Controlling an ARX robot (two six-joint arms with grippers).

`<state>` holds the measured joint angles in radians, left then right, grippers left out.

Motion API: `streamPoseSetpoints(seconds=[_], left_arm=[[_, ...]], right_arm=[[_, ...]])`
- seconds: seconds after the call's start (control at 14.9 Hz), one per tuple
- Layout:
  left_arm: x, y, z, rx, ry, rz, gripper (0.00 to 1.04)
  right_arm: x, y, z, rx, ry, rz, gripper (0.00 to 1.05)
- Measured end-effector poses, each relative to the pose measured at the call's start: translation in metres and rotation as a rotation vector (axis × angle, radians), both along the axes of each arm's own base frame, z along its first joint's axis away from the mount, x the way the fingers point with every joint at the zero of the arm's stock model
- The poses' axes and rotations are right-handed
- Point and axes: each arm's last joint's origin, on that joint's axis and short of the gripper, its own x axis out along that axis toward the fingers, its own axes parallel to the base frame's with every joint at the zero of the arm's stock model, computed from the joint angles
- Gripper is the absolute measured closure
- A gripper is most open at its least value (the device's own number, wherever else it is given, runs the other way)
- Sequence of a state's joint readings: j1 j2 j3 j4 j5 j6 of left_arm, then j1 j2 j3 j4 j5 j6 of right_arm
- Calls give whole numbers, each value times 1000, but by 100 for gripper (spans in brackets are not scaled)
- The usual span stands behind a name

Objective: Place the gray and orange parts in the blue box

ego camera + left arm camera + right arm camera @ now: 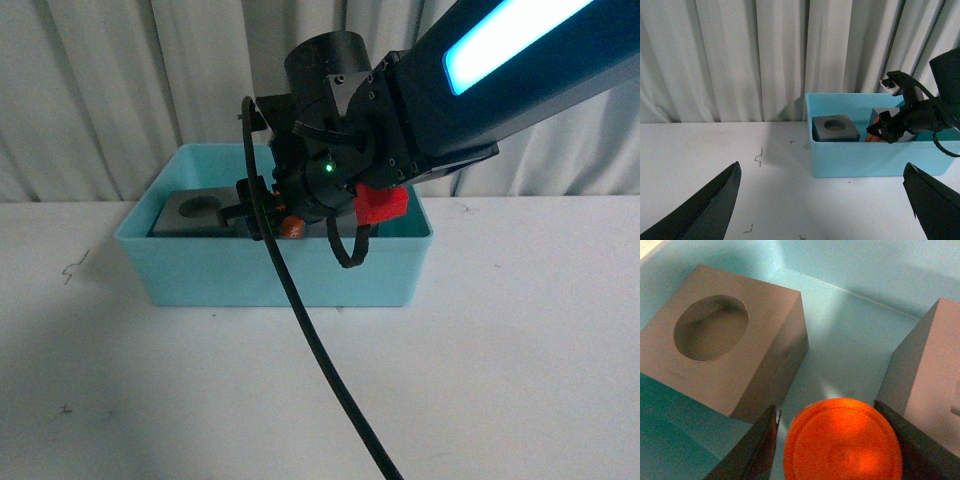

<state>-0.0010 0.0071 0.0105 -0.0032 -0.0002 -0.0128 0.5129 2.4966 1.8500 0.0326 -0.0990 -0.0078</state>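
Final part being released in the blue box (200, 275); both gray cubes already inside.

You see the round-recess cube (722, 337) and second gray cube (932, 365) resting in the box. Your right gripper (837, 440) opens around the orange cylinder (842, 440) between them, inside the box walls; its release appears under way. Your left gripper (822, 205) stands spread, empty, outside the box.

Light blue rectangular plastic tub (200, 272): smooth, faintly glossy walls. Gray cube with round recess (725, 340): matt, finely grained faces. Orange cylinder (842, 442): smooth, slightly shiny plastic top.
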Motion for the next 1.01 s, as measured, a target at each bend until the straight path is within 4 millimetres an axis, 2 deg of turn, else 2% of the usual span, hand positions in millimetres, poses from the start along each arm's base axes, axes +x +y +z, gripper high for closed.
streamPoseSetpoints(seconds=[0.27,0.47,0.6,0.74,0.8,0.87,1.01], left_arm=[[0,0,0,0,0,0,7],[0,0,0,0,0,0,7],[0,0,0,0,0,0,7],[0,0,0,0,0,0,7],[0,0,0,0,0,0,7],[0,0,0,0,0,0,7],[0,0,0,0,0,0,7]], right_arm=[[-4,1,0,33,-21,1,5],[-12,-12,11,61,-54,-1,6],[-25,-27,49,113,-137,-5,6],[-46,-63,107,165,-282,-61,6],[-61,-90,127,175,-336,-116,6],[-78,-116,135,172,-363,-173,6],[-122,-174,130,134,-343,-332,6]])
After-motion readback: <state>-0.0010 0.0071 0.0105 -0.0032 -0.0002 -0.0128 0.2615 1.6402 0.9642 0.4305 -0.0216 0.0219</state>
